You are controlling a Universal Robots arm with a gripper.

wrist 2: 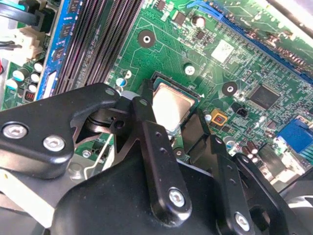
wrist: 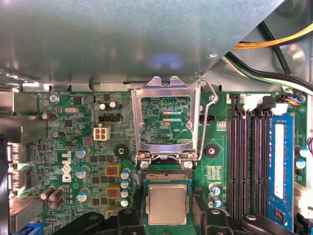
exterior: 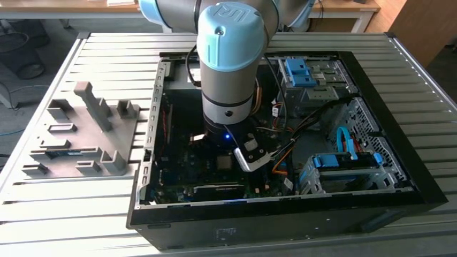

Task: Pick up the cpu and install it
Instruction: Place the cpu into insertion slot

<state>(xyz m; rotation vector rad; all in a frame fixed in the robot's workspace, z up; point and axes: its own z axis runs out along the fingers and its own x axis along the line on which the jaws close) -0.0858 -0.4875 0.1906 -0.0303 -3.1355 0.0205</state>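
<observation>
The cpu, a square chip with a silver lid, lies level in the socket of the green motherboard. In the second wrist view the cpu shows between two black fingers. My gripper is directly over it, its jaws standing against two opposite edges of the chip. The metal load plate and its lever are swung open beside the socket. In the exterior view the arm reaches down into the open computer case, and the cpu sits just under the wrist.
Memory slots and a blue module run beside the socket. Capacitors stand on its other side. Cables and blue drive bays fill the case at the exterior view's right. A grey fixture rack stands outside the case at the exterior view's left.
</observation>
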